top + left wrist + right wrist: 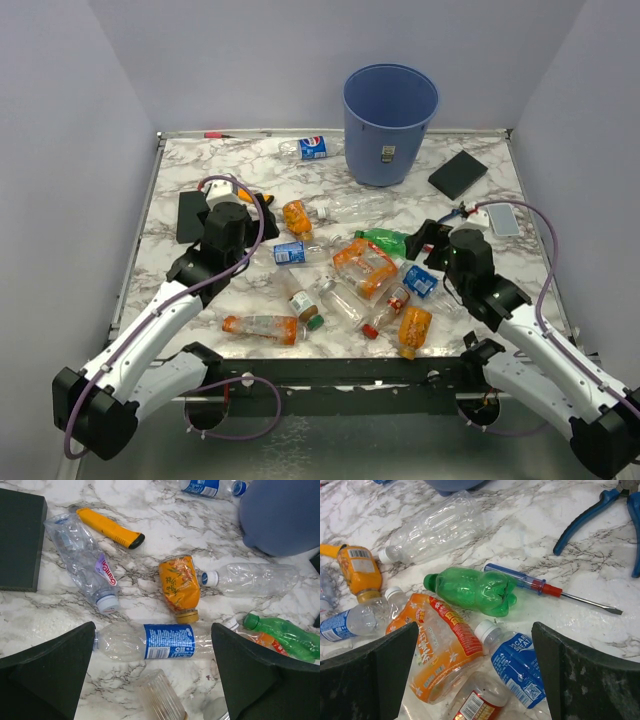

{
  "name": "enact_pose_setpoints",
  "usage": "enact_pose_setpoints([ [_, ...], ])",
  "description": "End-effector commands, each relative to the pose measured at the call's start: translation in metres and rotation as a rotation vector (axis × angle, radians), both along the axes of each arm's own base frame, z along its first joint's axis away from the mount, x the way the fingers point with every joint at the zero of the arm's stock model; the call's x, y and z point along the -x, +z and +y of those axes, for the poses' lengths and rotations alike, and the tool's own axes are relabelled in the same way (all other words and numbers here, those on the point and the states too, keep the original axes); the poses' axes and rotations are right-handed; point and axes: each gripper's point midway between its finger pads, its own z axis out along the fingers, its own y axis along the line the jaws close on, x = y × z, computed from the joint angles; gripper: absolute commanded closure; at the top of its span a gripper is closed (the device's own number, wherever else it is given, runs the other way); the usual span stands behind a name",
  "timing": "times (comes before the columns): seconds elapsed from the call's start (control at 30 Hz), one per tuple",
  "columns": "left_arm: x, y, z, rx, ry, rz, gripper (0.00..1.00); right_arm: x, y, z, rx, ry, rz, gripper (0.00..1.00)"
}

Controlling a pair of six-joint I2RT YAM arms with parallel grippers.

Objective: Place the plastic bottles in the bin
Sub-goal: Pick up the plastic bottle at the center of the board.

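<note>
- The black fingers of the left gripper fill the two lower corners of its wrist view. The jaws stand wide apart and hold nothing.
- Between these fingers, on the marble table, lies a clear bottle with a blue label. Its long axis runs from one finger toward the other, so closing now would press it end to end. Probably the wrist must turn first, to take the bottle across its body.
- Just beyond it lies a crushed orange bottle, with its gold cap pointing toward the camera. Beside that one, a transparent bottle points its white cap at it.
- The right gripper is also opened wide and is empty. Beyond its fingers a green bottle lies crosswise, with its cap to the left of that view. It lies close against a screwdriver.
- Most of the plastic bottles make a loose heap on the near middle of the table, between the two arms. One bottle lies far away, near the bin.
- The bin stands upright at the far edge with its mouth open upward, well apart from the heap.
- The bottles look empty, so they should be very light. Their thin walls will give under the fingers, and the smooth round ones may roll or slip out.
- A hold across the middle of the body, or at the stiffer neck just under the cap, seems safest.
</note>
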Motion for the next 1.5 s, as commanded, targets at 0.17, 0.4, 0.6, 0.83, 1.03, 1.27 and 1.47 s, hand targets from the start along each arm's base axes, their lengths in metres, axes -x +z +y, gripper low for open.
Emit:
enact_pose_setpoints([
  [0.17,0.006,0.003,-0.01,-0.01,-0.089,-0.01,0.01,-0.002,0.015,0.027,0.05,0.179,0.019,0.05],
  [0.4,0.003,-0.001,-0.011,-0.011,-0.077,0.0,0.01,-0.003,0.004,0.041,0.105,0.247,0.084,0.06],
  [0.6,0.004,0.001,-0.01,0.005,-0.072,-0.021,0.01,-0.002,-0.012,0.03,0.066,0.109,0.107,0.05],
  [0.83,0.01,0.011,-0.018,0.064,-0.129,-0.098,0.01,-0.013,-0.039,0.033,0.053,0.041,0.183,0.07],
  [1.03,0.014,0.017,-0.018,0.075,-0.146,-0.136,0.01,-0.037,-0.049,0.042,0.065,0.036,0.212,0.07],
  [1.27,0.015,0.016,-0.022,0.079,-0.168,-0.13,0.01,-0.056,-0.066,0.04,0.088,0.011,0.247,0.07],
  [1.47,0.016,0.015,-0.027,0.09,-0.193,-0.125,0.01,-0.066,-0.077,0.042,0.174,0.038,0.302,0.07],
])
